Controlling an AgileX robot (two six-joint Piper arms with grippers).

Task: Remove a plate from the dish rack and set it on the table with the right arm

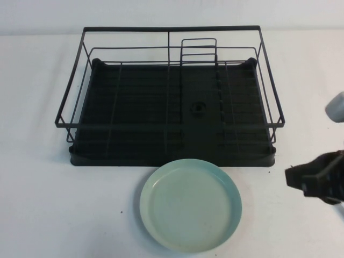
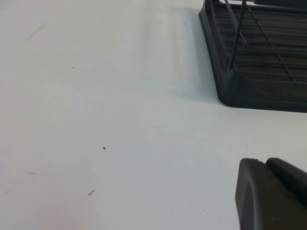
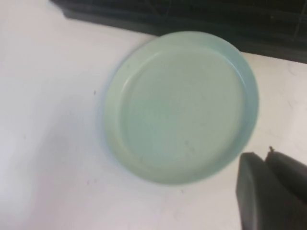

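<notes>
The pale mint-green plate (image 1: 191,205) lies flat on the white table (image 1: 54,204), just in front of the black wire dish rack (image 1: 107,158). The rack's tray holds nothing; its small upright wire plate holder (image 1: 199,51) stands at the back. My right gripper (image 1: 289,177) hovers to the right of the plate, apart from it, shut and holding nothing. In the right wrist view the plate (image 3: 180,108) lies beyond the shut gripper (image 3: 264,155), with the rack (image 3: 192,14) behind it. My left gripper (image 2: 263,162) is shut over bare table near a corner of the rack (image 2: 259,72).
A silver-grey part of the right arm (image 1: 336,107) shows at the right edge of the high view. White table surface extends to the left of the rack and plate.
</notes>
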